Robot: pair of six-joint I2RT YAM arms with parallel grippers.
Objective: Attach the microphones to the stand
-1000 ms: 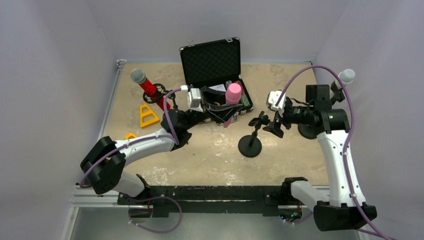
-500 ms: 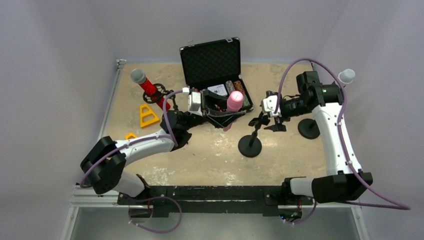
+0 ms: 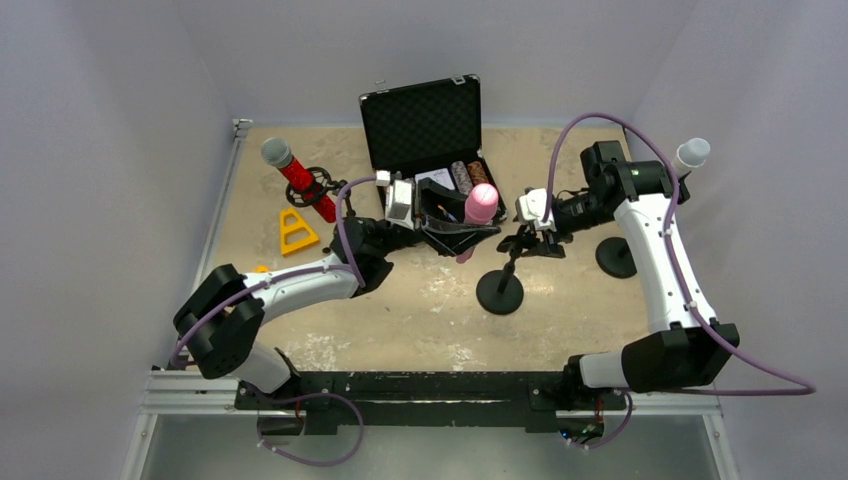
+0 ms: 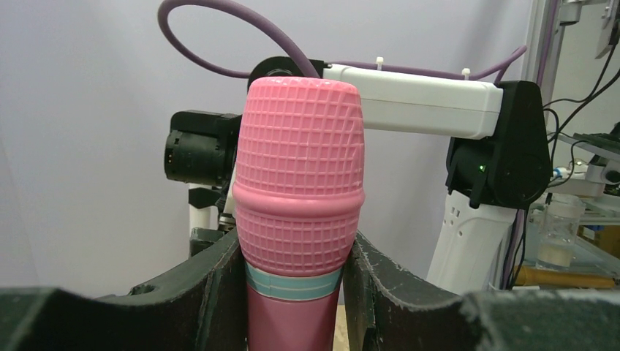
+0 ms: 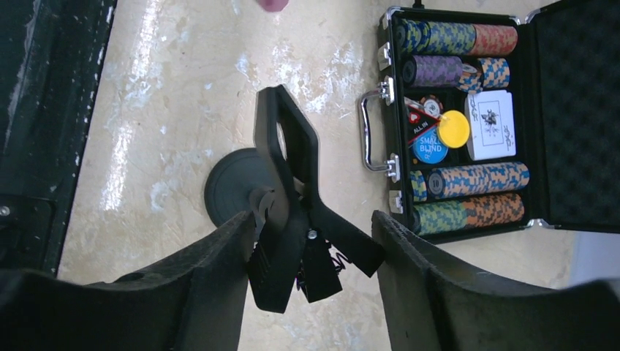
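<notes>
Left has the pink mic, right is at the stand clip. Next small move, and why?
Probably shut the right claw on the clip handles to spread it. Its fingers straddle the clip atop the stand but are open, while the left claw grips the pink microphone close by, with no opened clip to enter.

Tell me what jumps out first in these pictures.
The pink microphone, head up, clamped in the left gripper at mid-table before the open black case. Beside it the right gripper straddles the clip of the empty black stand. The red microphone stands far left, the white microphone far right.
</notes>
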